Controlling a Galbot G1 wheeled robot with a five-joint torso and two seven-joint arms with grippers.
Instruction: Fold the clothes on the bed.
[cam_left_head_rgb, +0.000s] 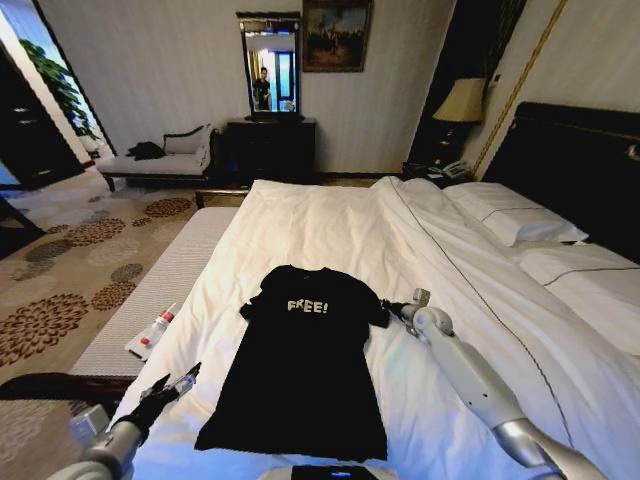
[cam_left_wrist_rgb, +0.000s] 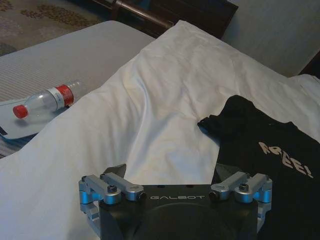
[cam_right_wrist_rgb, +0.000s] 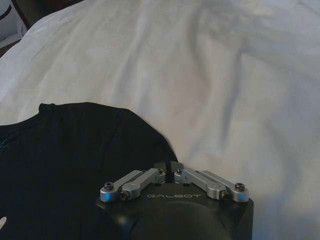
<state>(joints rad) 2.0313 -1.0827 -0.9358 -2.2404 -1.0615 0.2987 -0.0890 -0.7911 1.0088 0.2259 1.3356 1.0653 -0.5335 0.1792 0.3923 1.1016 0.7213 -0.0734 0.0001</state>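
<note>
So the black T-shirt (cam_left_head_rgb: 300, 370) is lying flat on the white duvet (cam_left_head_rgb: 330, 225) of the bed (cam_left_head_rgb: 590, 330), chest side up with the FREE! lettering (cam_left_head_rgb: 307, 306) showing, collar pointing toward the far end. It looks unfolded from here. The right gripper (cam_left_head_rgb: 388, 306) sits right at the shirt's right sleeve, and in the right wrist view its jaws look pressed together at the sleeve edge, though I can't tell whether any cloth is actually pinched. The left gripper (cam_left_head_rgb: 172, 384) hangs beside the lower left hem, just off the fabric, jaws spread wide.

My guess is it's setting up a lengthwise fold. To do that cleanly, grab only the shirt, not the duvet underneath, since both are soft and bunch together easily. Pinch at the very edge, lift low, and carry sleeve and hem across evenly so the crease stays straight. There's a plastic bottle (cam_left_head_rgb: 158, 328) on the grey bench (cam_left_head_rgb: 150, 300) alongside the bed, well apart from the shirt
</note>
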